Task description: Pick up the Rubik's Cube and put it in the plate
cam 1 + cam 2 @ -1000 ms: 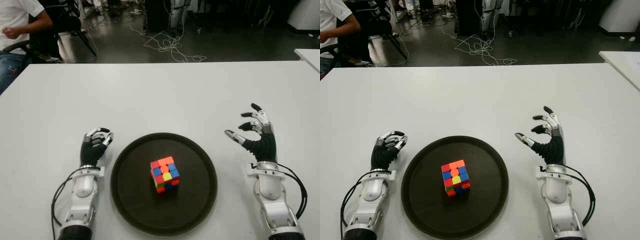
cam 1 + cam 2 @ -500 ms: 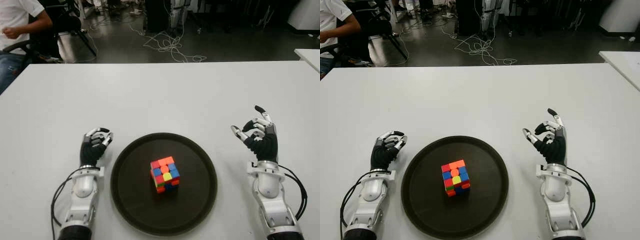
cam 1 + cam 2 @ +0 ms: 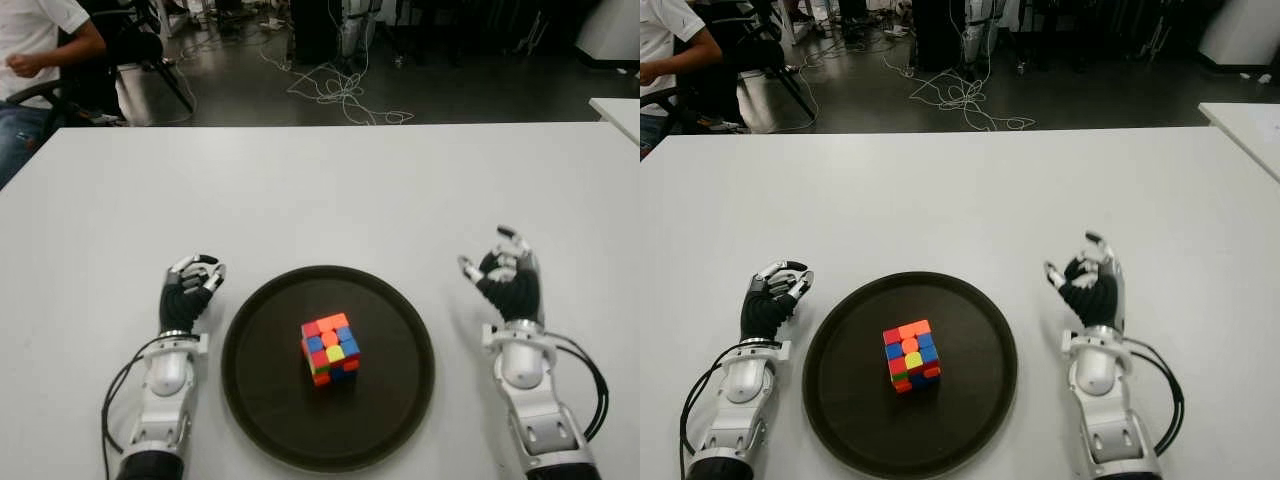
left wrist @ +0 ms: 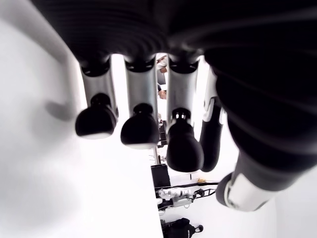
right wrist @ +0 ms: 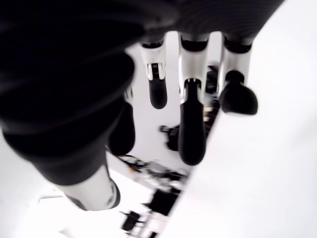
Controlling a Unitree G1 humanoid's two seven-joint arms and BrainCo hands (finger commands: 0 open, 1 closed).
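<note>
Since the cube is already where I want it, these lines cover what moved and what that tells me.

Cube: the Rubik's Cube [image 3: 330, 350] sits flat inside the plate [image 3: 260, 400], about at its centre, orange face up, with no finger touching it. It has not shifted over the last second.

Plate: dark and round, on the near part of the white bench [image 3: 320, 190], between my two arms. It has not moved either.

Right robot hand: the right robot hand [image 3: 505, 275] shows right of the plate and clear of its rim. A second ago its fingers were fanned wide; now they have curled in toward the palm and the hand has moved a little down and toward the plate. The right wrist view shows the fingers [image 5: 192, 129] bent, with nothing between them, only bench and room behind.

Left robot hand: the left robot hand [image 3: 190, 285] shows just left of the plate, fingers folded, empty, unchanged. Its wrist view shows fingertips [image 4: 141, 130] curled over bare bench.

Meaning: I read the right hand's closing and lowering as the wind-down after release. By my judgement the placing is done, and nothing remains except holding both arms clear of the plate.

Background: a seated person [image 3: 40, 40] at the far left, and cables [image 3: 335, 90] on the floor beyond the bench.
</note>
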